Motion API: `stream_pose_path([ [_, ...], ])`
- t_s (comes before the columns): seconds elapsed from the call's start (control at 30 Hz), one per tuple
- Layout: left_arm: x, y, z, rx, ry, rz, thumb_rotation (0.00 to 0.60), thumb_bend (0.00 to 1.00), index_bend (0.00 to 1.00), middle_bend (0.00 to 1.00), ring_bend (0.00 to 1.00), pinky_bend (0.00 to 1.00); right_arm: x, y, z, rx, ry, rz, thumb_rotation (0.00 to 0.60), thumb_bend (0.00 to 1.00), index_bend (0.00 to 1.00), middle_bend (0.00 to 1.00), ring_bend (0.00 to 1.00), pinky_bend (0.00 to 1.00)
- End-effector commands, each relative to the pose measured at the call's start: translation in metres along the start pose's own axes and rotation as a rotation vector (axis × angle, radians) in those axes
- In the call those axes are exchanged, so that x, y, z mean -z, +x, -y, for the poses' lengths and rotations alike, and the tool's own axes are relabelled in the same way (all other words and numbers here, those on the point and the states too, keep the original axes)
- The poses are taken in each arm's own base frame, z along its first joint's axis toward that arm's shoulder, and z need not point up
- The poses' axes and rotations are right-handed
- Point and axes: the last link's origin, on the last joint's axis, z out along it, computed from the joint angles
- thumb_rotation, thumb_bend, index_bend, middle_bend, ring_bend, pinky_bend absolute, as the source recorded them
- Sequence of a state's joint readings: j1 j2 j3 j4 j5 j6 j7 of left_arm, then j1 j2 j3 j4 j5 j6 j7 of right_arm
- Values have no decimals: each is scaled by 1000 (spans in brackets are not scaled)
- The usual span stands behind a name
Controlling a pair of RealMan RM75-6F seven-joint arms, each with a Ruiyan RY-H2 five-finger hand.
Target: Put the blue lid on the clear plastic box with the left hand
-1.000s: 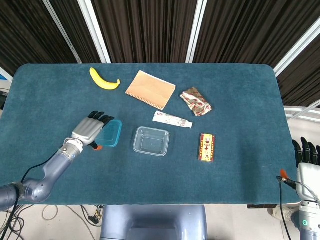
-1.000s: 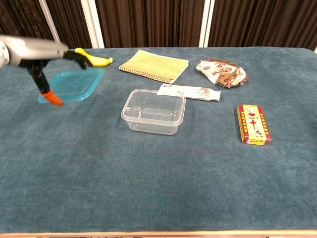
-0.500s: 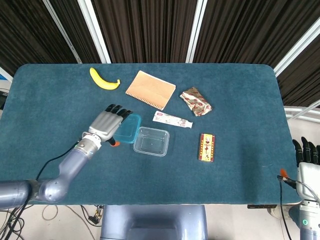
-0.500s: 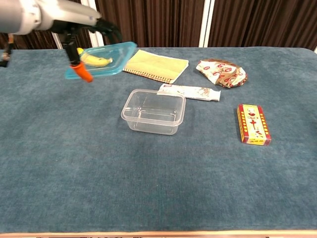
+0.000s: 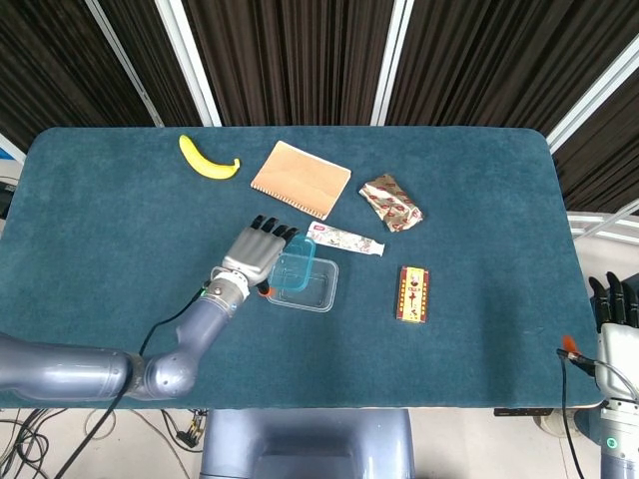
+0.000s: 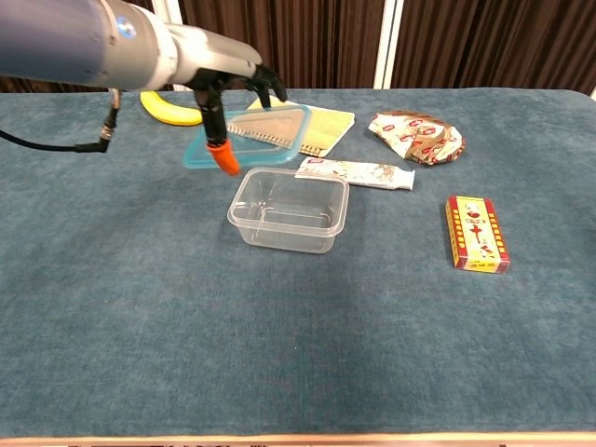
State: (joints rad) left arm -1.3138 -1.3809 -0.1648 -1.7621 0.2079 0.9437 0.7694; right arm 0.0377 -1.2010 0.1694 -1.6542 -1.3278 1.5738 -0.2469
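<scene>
A: Why is the lid [image 6: 250, 136] carried that way by the left robot hand [image 5: 259, 253]?

B: It is pinched by one edge, so its flat face is left free to be lowered. It is held tilted in the air, above the far-left rim of the box [image 6: 288, 209], not yet touching.

A: And the box?

B: It is left open on the surface [image 6: 298, 345], just beside the tube [image 6: 355, 172]. The right robot hand [image 5: 611, 304] is parked at the edge; it is spread open.

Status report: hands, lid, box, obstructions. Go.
Left hand holds blue lid in the air, above clear box, not seated. Right hand idle at table edge. Box mouth unobstructed.
</scene>
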Motion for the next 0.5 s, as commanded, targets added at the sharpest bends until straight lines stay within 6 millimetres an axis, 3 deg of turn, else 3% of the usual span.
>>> stream_pose_path([
  [0.03,-6,-3,-11,26,-7,10,600,287,96,284,0,0,1,1,0,-12,-7,-2,600,297,104,29,0,0],
  [0.5,-21,-16,-33,-23,-25,44,600,286,97,284,0,0,1,1,-1,-15,-5,0,600,296,105,29,0,0],
])
